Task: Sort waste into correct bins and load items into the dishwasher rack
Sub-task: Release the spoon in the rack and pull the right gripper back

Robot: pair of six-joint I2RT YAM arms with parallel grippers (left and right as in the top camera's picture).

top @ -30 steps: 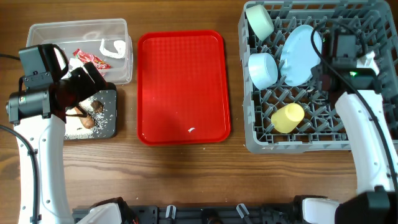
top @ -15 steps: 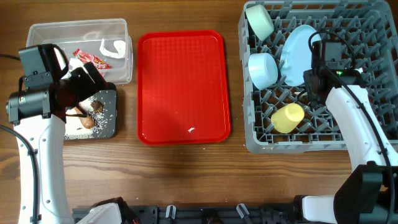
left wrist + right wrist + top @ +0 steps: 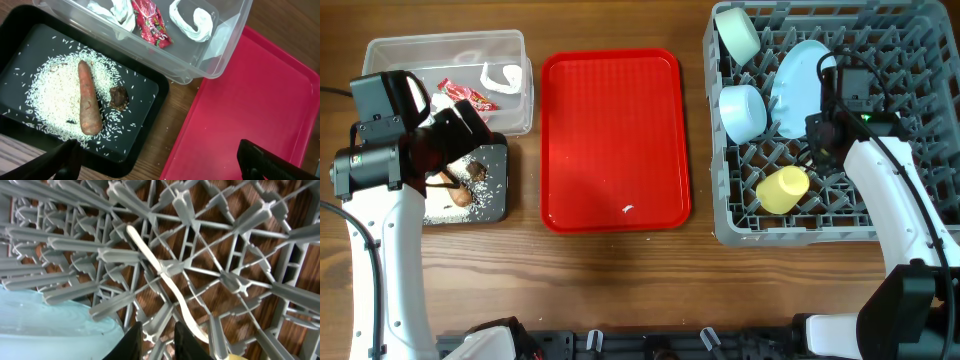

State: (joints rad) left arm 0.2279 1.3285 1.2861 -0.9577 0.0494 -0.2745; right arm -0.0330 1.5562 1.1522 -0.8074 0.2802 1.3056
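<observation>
My left gripper [image 3: 455,135] [image 3: 160,165] is open and empty, above the edge of the black tray [image 3: 496,206] [image 3: 145,85]. That tray holds loose rice [image 3: 45,95], a carrot stick [image 3: 87,102] and a dark lump [image 3: 119,97]. The clear tub [image 3: 440,45] [image 3: 220,55] holds the red wrapper [image 3: 470,95] [image 3: 150,25] and paper scraps [image 3: 502,77] [image 3: 192,17]. The grey rack [image 3: 840,228] holds the blue plate [image 3: 800,85] [image 3: 50,325], whitish-blue bowl [image 3: 742,112], mint bowl [image 3: 737,33] and yellow cup [image 3: 782,190]. My right gripper [image 3: 820,140] [image 3: 156,342] is nearly shut and empty, just above the white spoon [image 3: 160,272] lying on the rack floor.
The flat red serving tray [image 3: 615,140] [image 3: 260,100] lies between the bins and the rack, with a small white speck [image 3: 628,209] near its front. The rack's upright pegs [image 3: 115,255] surround my right fingers. The plate stands close to the left of them.
My right gripper has moved left and slightly toward the front inside the rack, next to the plate. The left arm and the waste have not moved.
</observation>
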